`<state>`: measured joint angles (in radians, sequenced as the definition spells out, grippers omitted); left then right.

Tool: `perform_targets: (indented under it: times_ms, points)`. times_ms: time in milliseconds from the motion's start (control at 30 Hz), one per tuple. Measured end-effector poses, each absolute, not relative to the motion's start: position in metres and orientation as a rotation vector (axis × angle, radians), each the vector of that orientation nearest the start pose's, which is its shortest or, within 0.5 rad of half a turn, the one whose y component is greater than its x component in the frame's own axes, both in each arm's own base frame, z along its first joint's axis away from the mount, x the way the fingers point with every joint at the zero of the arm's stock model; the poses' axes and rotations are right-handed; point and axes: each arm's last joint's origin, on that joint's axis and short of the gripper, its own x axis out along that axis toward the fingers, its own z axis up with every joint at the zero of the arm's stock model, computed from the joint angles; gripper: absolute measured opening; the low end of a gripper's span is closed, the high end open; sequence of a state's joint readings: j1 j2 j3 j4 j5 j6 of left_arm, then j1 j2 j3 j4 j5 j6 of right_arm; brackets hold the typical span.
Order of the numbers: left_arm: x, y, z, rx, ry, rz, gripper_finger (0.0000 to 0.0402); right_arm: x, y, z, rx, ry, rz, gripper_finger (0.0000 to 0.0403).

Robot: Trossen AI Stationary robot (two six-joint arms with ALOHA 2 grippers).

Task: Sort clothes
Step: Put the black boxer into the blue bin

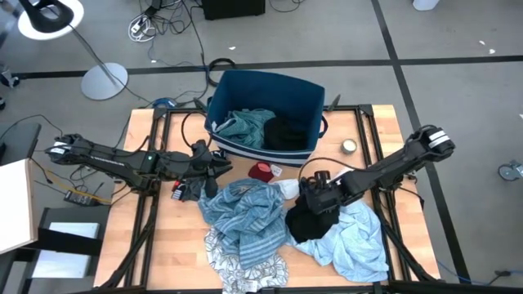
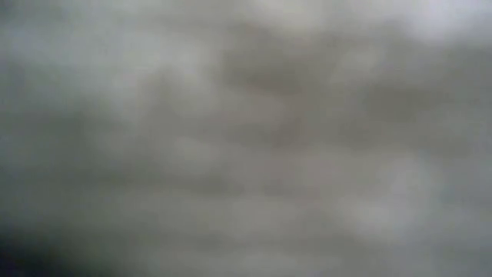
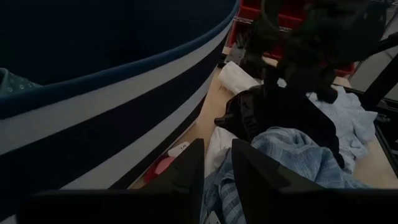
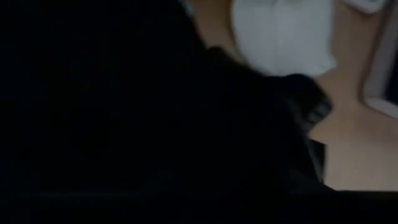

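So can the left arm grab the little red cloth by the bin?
Probably yes. The left gripper sits close beside the small red cloth, nothing lies between them, and the cloth is uncovered.

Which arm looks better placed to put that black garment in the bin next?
Probably the right: its gripper is down on the black garment. The left gripper waits nearer the bin, apart from it.

A bin [image 1: 270,88] holding two garments [image 1: 263,131] stands at the back of the table [image 1: 159,253], with a heap of clothes [image 1: 270,224] in front, between the left tool [image 1: 214,170] and the right tool [image 1: 315,204].
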<state>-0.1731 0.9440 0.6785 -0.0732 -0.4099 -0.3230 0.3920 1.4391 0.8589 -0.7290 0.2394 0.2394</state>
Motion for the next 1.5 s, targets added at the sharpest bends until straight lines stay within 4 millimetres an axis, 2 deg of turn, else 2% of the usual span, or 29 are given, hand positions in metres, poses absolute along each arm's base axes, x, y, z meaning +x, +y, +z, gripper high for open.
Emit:
perform_targets:
  times_ms: [100,167,300,467,633,833,967,1133,1233,1333,1500]
  points:
    - [0.205,-0.024,0.280,-0.221,0.284,0.284,0.0087,0.236,0.090,0.182,-0.208,1.276,-0.010,0.0046]
    - [0.205,-0.024,0.280,-0.221,0.284,0.284,0.0087,0.238,0.092,0.184,-0.209,1.271,0.003,0.0013]
    - [0.205,-0.024,0.280,-0.222,0.283,0.283,0.0087,0.242,0.093,0.204,-0.213,1.232,-0.006,0.0004]
    - [0.205,-0.024,0.280,-0.222,0.283,0.282,0.0087,0.242,0.090,0.257,-0.231,1.114,-0.052,0.0002]
    - [0.205,-0.024,0.279,-0.219,0.286,0.282,0.0087,0.240,0.086,0.322,-0.230,0.885,-0.124,0.0001]
    - [0.205,-0.024,0.280,-0.216,0.285,0.281,0.0087,0.242,0.074,0.395,-0.309,0.616,-0.224,0.0001]
    - [0.205,-0.024,0.280,-0.215,0.284,0.281,0.0087,0.250,0.056,0.438,-0.410,0.401,-0.407,0.0001]
    - [0.205,-0.024,0.280,-0.214,0.285,0.281,0.0087,0.258,0.017,0.480,-0.482,0.174,-0.608,0.0000]
    - [0.205,-0.024,0.279,-0.213,0.289,0.281,0.0087,0.258,-0.008,0.492,-0.485,0.105,-0.719,0.0000]
    - [0.205,-0.024,0.279,-0.213,0.290,0.281,0.0087,0.258,-0.028,0.489,-0.466,0.132,-0.777,0.0000]
    - [0.205,-0.024,0.279,-0.211,0.294,0.282,0.0087,0.258,-0.045,0.471,-0.206,0.189,-0.776,0.0009]
